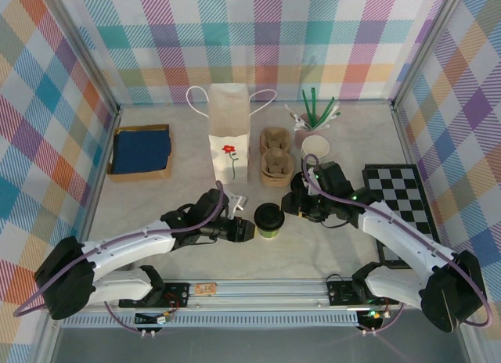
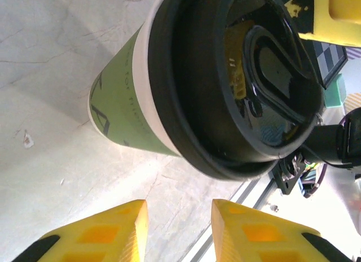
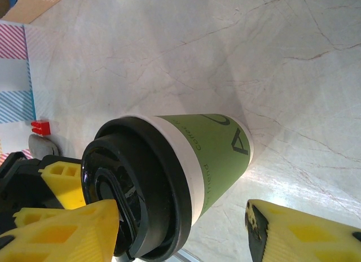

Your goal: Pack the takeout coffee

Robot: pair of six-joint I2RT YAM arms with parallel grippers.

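Observation:
The takeout coffee [image 1: 268,220], a short green paper cup with a black lid, stands upright on the table between my two grippers. In the left wrist view the coffee [image 2: 127,107] is just beyond my left gripper [image 2: 177,219], whose yellow fingers are open with only bare table between them. From the top, the left gripper [image 1: 247,231] sits at the cup's left side. My right gripper [image 1: 294,204] is at the cup's right. In the right wrist view the right gripper [image 3: 181,212] stands partly open, with the coffee [image 3: 220,149] partly between its fingers and clear of the right one.
A tall white paper bag [image 1: 228,136] with a red flower stands behind the cup. Right of the bag are a cardboard cup carrier [image 1: 274,161], a stack of lidless cups [image 1: 315,149] and green stirrers [image 1: 317,109]. A boxed blue cloth [image 1: 141,150] lies left, a checkerboard [image 1: 401,200] right.

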